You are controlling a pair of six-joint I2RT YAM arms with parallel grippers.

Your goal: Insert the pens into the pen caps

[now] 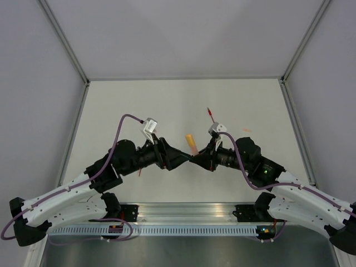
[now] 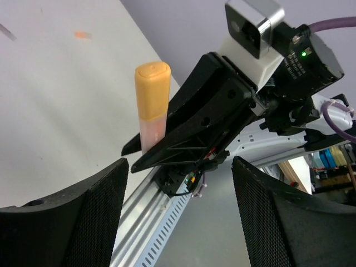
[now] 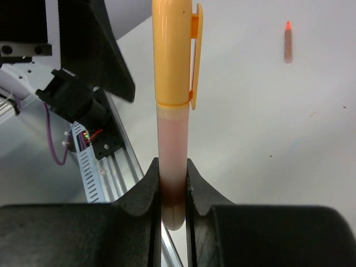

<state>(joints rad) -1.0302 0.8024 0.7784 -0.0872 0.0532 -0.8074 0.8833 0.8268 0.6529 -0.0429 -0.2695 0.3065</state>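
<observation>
One orange pen (image 3: 171,111), capped — one red pen (image 3: 287,44), perhaps capped

The orange pen (image 3: 172,144) has a pale peach-pink barrel; its cap (image 3: 173,50) and clip are yellow-orange. The red pen (image 3: 287,44) looks dull pink with a bright red tip. The worktop (image 1: 167,100) is off-white. The jaws are black, the left ones finely dotted. The arms (image 1: 61,196) are white, their cables (image 1: 129,115) purple.
</observation>
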